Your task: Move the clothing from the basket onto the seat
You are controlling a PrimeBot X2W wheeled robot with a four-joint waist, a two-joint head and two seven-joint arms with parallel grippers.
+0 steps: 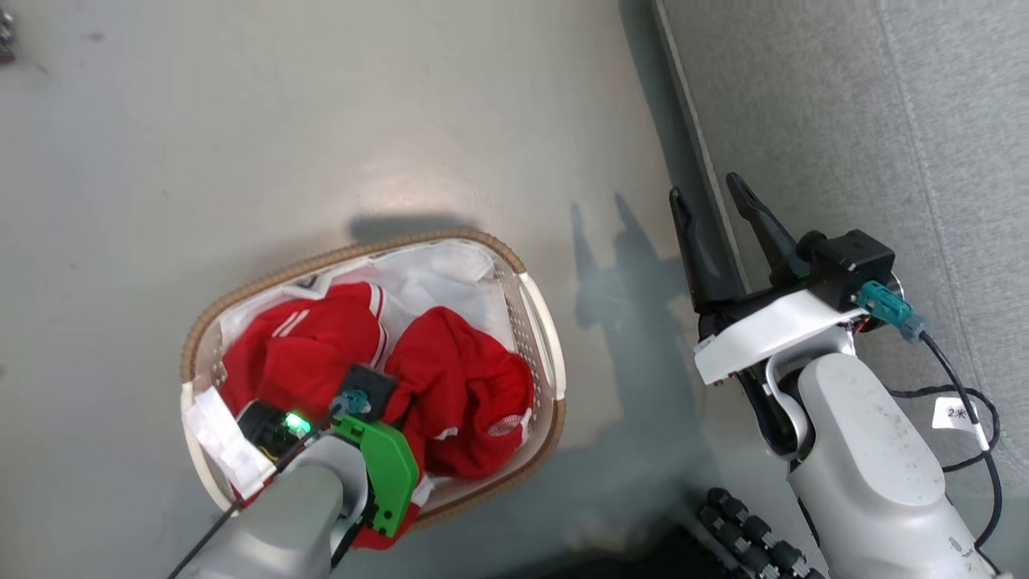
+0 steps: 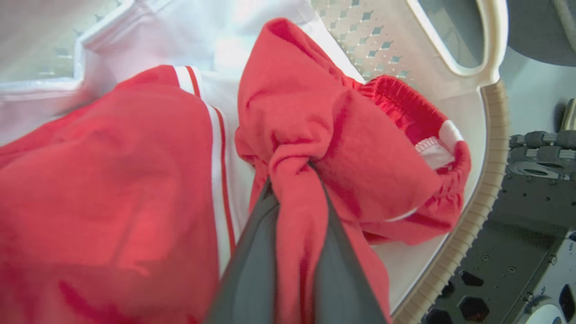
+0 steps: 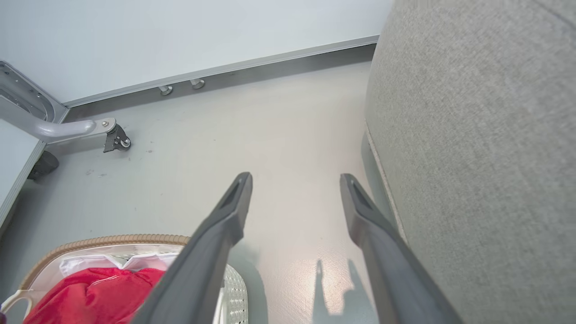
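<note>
Left pincer (image 2: 292, 177): clenched on a gathered fold of red clothing (image 2: 324, 135), with the fabric bunched between both fingers (image 2: 252, 270) and the wrist reaching down into the basket (image 1: 553, 354). Right pincer (image 1: 706, 186): released, nothing between its fingers, held over the floor (image 1: 321, 121) just beside the front edge of the seat (image 1: 884, 121). Clothing: two red pieces, both inside the basket on a white liner (image 1: 442, 277). The gripped piece lies at the basket's seat-side end. The striped piece (image 1: 297, 354) lies at the far end and touches the first. No clothing lies on the part of the seat shown. Basket: oval, standing on the floor, its long axis running roughly across the head view, one handle end turned toward the seat. Governing relation: the seat lies to the robot's right of the held piece, across a strip of bare floor, and appears to stand higher than the basket rim. The left arm has the load, while the right arm is nearer the seat. Judged step: lift out of the basket, not yet begun. The next move likely calls for a rise above the rim, then a carry rightward. The touching piece may drag along. Floor: smooth, pale grey, glossy, with glare. Room: white wall, metal skirting, and a grey frame leg on a caster (image 3: 118, 140) at the far side.
</note>
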